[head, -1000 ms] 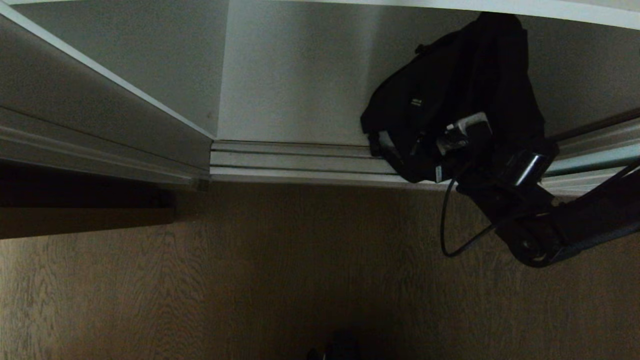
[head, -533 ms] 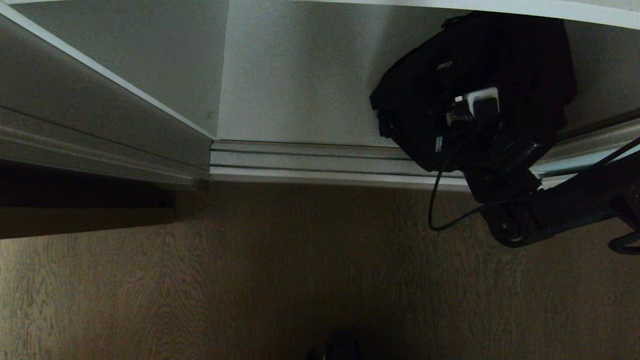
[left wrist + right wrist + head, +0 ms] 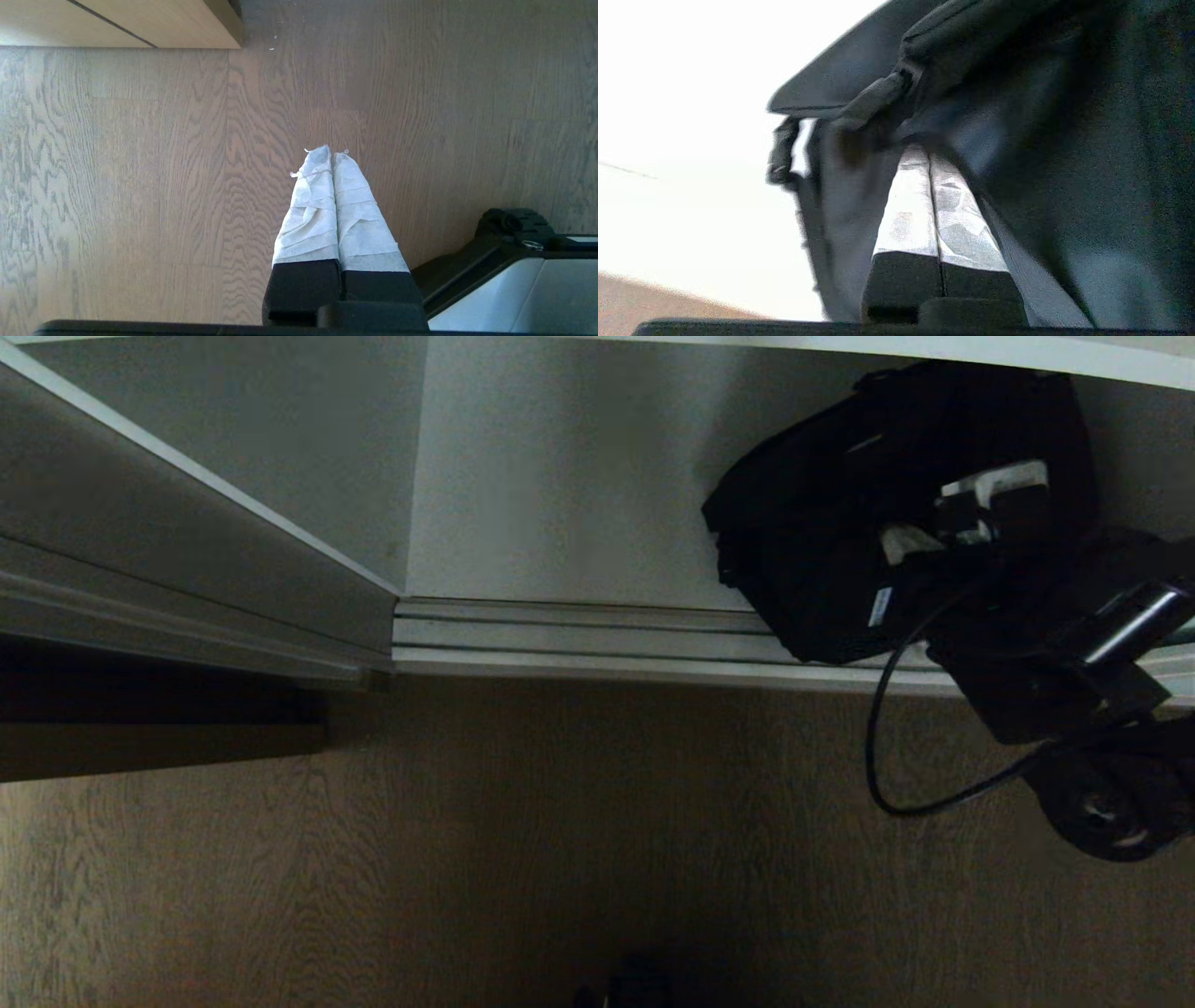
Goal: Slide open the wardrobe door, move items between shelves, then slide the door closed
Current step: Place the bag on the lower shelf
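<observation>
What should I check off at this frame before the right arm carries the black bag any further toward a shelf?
1. Right gripper shut on the soft black fabric bag: ok; its taped fingers are pressed together with bag fabric around the tips.
2. Bag off the silver door track: no; it is over both the track and the grey-white wardrobe floor.
3. White-edged shelf above the bag has room: cannot tell; only its front edge shows.
4. Black cable looping below the right arm is free: ok.
5. Left gripper out of the way: ok; shut over the dark wood floor.
</observation>
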Tool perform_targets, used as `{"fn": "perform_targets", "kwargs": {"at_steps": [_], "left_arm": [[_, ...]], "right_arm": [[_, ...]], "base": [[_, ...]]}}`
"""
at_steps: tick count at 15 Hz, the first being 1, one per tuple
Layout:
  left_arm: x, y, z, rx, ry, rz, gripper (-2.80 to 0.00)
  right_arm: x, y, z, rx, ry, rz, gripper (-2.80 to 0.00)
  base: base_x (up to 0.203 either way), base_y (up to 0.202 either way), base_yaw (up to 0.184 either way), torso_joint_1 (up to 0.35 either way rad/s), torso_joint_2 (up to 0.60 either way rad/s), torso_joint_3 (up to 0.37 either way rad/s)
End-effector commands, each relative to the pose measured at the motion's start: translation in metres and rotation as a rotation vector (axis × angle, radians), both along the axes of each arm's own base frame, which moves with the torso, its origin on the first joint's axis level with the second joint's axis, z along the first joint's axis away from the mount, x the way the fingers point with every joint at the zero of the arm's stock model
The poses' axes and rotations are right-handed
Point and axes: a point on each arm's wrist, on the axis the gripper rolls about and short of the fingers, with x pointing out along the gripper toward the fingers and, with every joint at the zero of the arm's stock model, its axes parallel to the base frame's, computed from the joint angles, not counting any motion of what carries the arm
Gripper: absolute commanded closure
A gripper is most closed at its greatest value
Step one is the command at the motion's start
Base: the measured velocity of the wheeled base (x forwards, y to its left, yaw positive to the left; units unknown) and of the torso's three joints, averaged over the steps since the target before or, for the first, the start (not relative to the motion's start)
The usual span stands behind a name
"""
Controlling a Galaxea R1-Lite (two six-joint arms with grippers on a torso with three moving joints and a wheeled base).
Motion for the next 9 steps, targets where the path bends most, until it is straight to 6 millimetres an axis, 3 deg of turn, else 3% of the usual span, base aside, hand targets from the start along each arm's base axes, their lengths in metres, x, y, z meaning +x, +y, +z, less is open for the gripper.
{"fn": "perform_targets", "kwargs": {"at_steps": [1,3,6,9], "left_arm": [[0.000,0.000,0.000,0.000,0.000,0.000,0.00],[0.000,0.000,0.000,0.000,0.001,0.000,0.00],[0.000,0.000,0.000,0.000,0.000,0.000,0.00],[0.000,0.000,0.000,0.000,0.000,0.000,0.00]], "right_arm": [[-0.059,-0.010,0.017,0.006,0.015,0.053,0.00],[-0.101,-0.017,-0.004,-0.029,0.143,0.110,0.00],[-0.157,-0.041,-0.019,-0.044,0.213,0.128,0.00],[-0.200,-0.072,-0.034,-0.051,0.268,0.063,0.00]], "base": [[0.000,0.000,0.000,0.000,0.00,0.000],[0.000,0.000,0.000,0.000,0.00,0.000],[0.000,0.000,0.000,0.000,0.00,0.000],[0.000,0.000,0.000,0.000,0.00,0.000]]}}
